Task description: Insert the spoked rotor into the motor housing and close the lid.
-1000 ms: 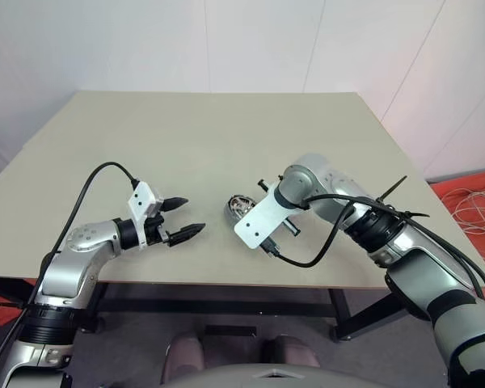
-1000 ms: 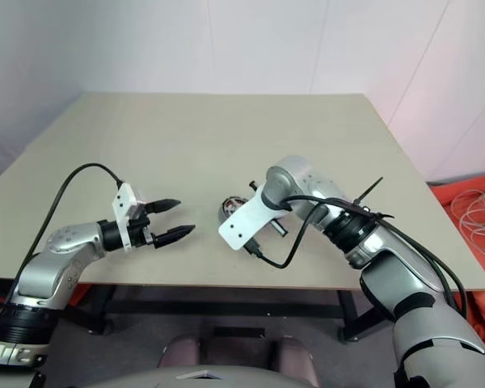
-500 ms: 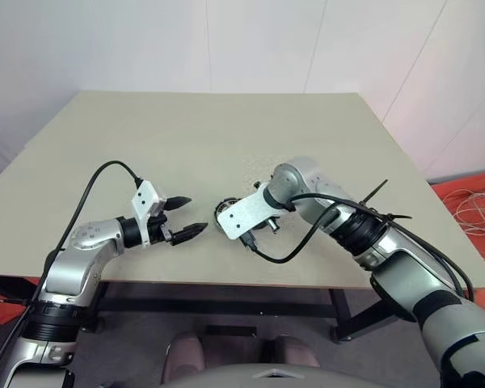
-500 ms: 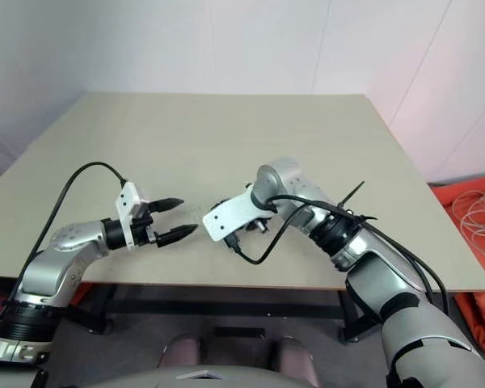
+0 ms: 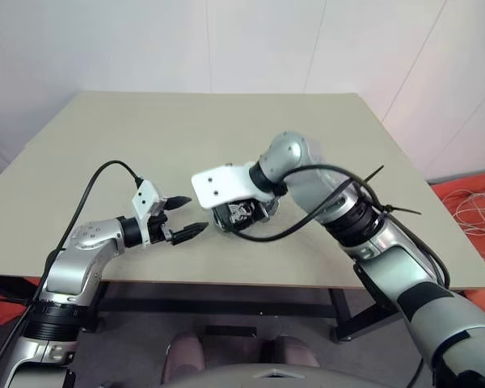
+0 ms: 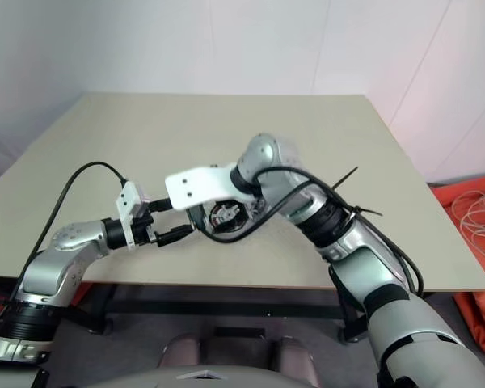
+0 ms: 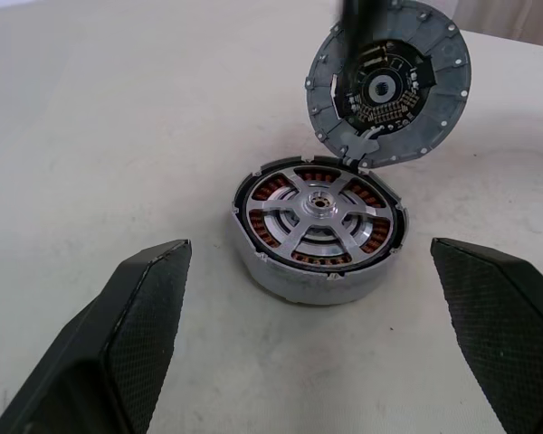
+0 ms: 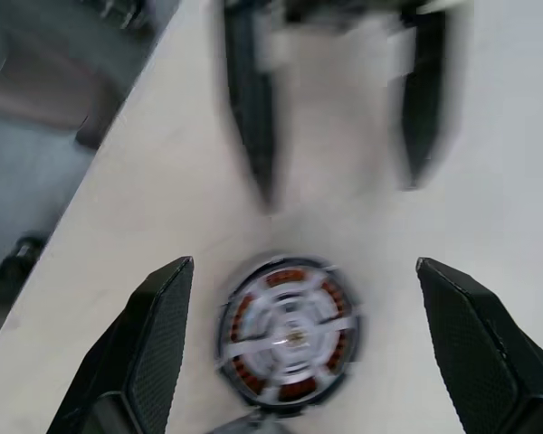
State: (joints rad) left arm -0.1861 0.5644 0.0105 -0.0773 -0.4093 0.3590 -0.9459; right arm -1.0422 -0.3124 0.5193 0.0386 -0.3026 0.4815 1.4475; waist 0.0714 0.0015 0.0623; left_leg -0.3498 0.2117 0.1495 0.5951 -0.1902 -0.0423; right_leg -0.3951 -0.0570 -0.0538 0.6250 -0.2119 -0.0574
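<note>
My right gripper (image 8: 299, 353) hangs above the housing (image 8: 288, 336) with its two fingers spread wide and nothing between them; the housing lies on the table (image 5: 145, 137) straight below, in the gap between my fingers (image 8: 154, 353). My left gripper (image 7: 317, 353) sits low over the table, also spread wide and empty, pointing at the housing from just beside it. The housing lies flat, open side up, with the copper windings showing in a ring. The rotor (image 7: 319, 206) is seated in it, its silver spokes meeting at the hub in the middle. The lid (image 7: 389, 86) stands up on edge at the far side of the housing from my left gripper, its lower rim touching the housing's rim, and its inner face with the dark centre turned toward that gripper. So the housing is uncovered. In the right wrist view my left gripper shows as two dark fingers beyond the housing, blurred. In the head views my right wrist's white plate (image 5: 220, 184) sits over the housing, close to my left fingertips (image 5: 196, 229).
</note>
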